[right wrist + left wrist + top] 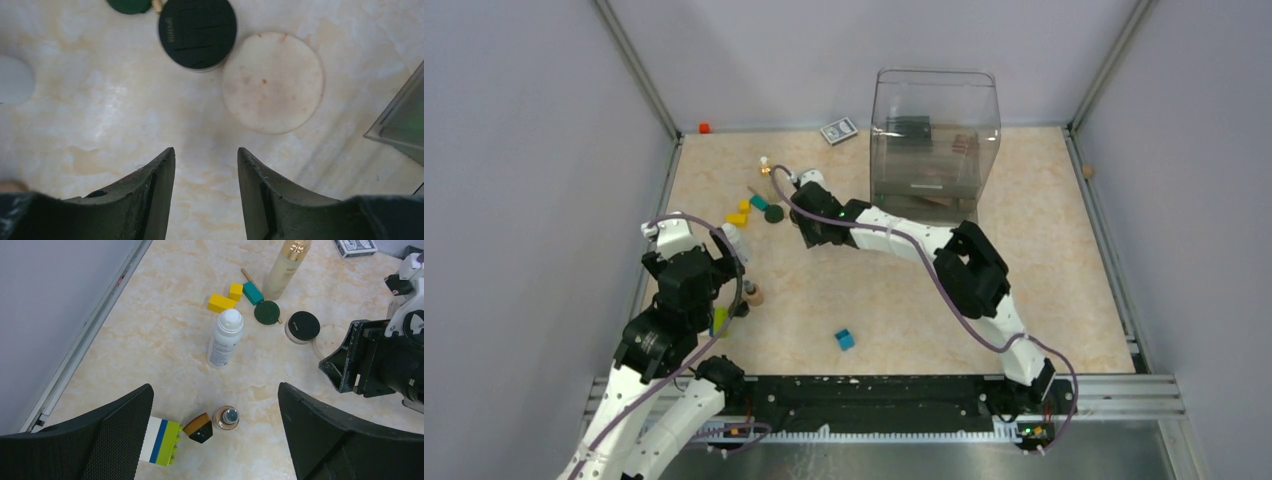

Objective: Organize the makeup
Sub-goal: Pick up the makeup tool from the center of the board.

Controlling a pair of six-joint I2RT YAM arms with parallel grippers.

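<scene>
Right claw: jaws partway open, nothing held, poised low over the bare worktop. Left claw: jaws spread wide, empty.

Clear container, with dark items inside, stands ahead and to the right of the right claw. Gold-capped bottle and white bottle stand upright ahead of the left claw. Beige round disc lies flat just ahead-right of the right claw, with the black round compact just beside it, straight ahead. Small tan tube sits below, between the left jaws.

Judgement: the right claw is approaching a pick. The next move calls for advancing, centring over the compact, then descending.
</scene>
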